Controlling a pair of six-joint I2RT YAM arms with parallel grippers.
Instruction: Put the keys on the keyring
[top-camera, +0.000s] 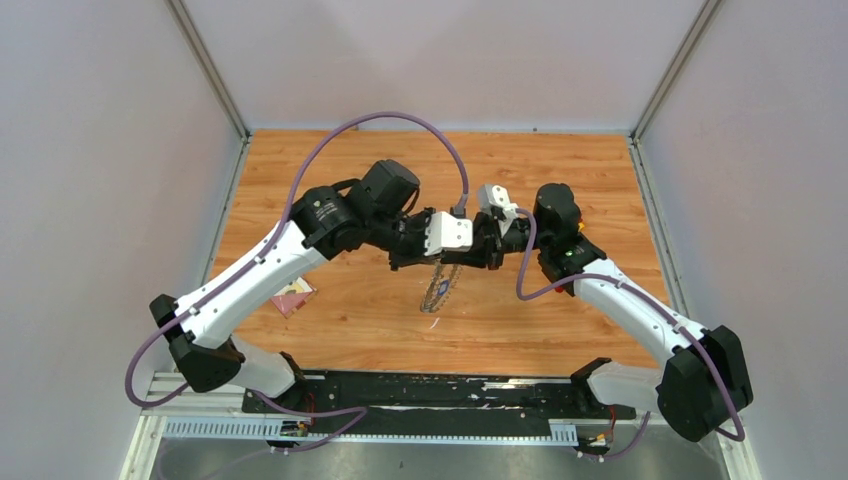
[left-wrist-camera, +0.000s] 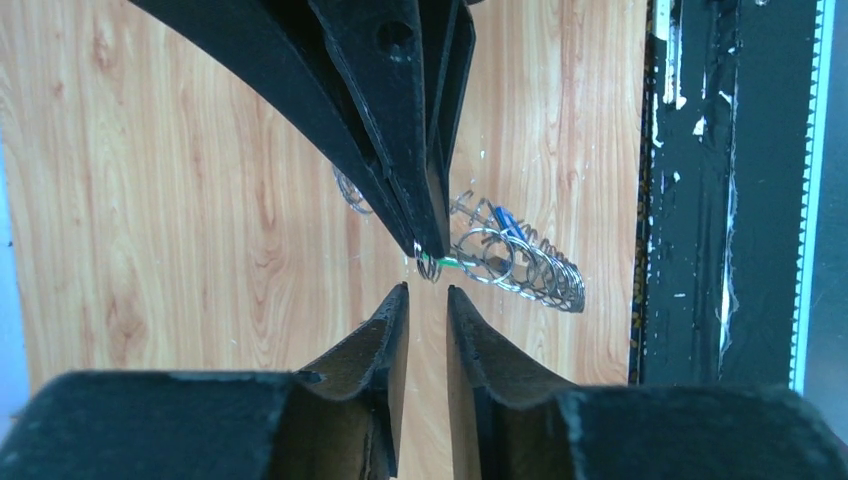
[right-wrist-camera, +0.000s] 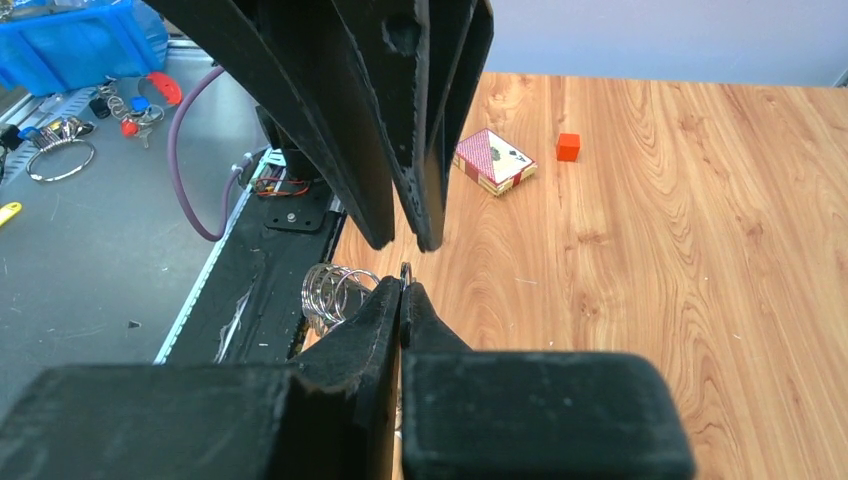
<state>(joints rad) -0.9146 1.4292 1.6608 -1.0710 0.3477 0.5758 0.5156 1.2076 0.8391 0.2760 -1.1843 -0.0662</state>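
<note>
The keyring (top-camera: 438, 288) hangs above the middle of the table where both arms meet, a silver bunch of small rings (left-wrist-camera: 520, 262). A blue key (left-wrist-camera: 507, 218) and a green key (left-wrist-camera: 455, 262) sit among those rings. My right gripper (right-wrist-camera: 403, 285) is shut on a thin ring wire of the keyring (right-wrist-camera: 330, 290), which pokes up just past its tips. In the left wrist view the right gripper (left-wrist-camera: 430, 248) comes down from above, holding that ring. My left gripper (left-wrist-camera: 427, 292) is just below it, open by a narrow gap, with nothing between its fingers.
A red card box (right-wrist-camera: 495, 160) and a small orange cube (right-wrist-camera: 568, 147) lie on the wood to the left of the grippers. The card (top-camera: 293, 297) box lies by the left arm. The black base rail (left-wrist-camera: 700, 200) runs along the table's near edge. Off the table are a blue bin (right-wrist-camera: 80, 40) and spare rings (right-wrist-camera: 60, 160).
</note>
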